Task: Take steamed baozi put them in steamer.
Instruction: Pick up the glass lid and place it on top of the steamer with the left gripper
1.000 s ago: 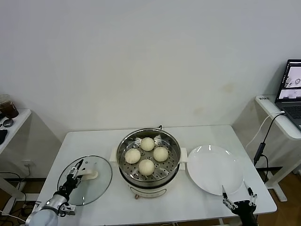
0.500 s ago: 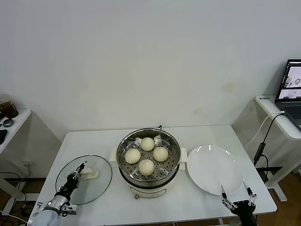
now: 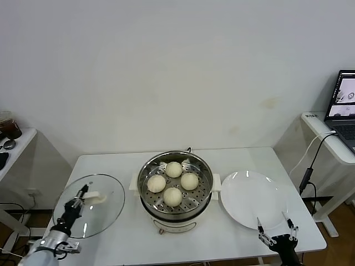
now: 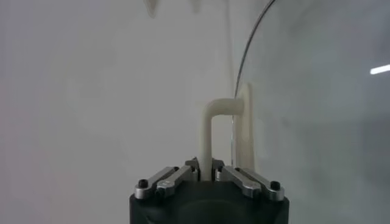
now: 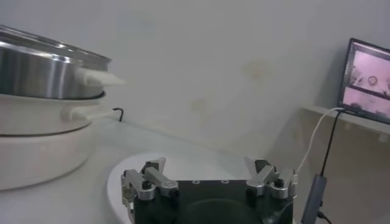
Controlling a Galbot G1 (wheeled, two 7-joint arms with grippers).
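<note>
- Head view: your left gripper (image 3: 81, 193) is clamping the glass lid (image 3: 89, 205) by its handle (image 3: 95, 197); steamer (image 3: 175, 191) sitting to its right, baozi (image 3: 173, 183) inside.
- Right gripper (image 3: 274, 231) is idling, jaws apart.

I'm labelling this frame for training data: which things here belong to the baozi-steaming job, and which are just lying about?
Part of the job:
- four steamed baozi, already in the steamer
- steamer
- glass lid, tilted, its handle gripped by the left end effector
- white plate, empty

Lying about:
- laptop on the side desk
- right end effector, open, idle near the plate
</note>
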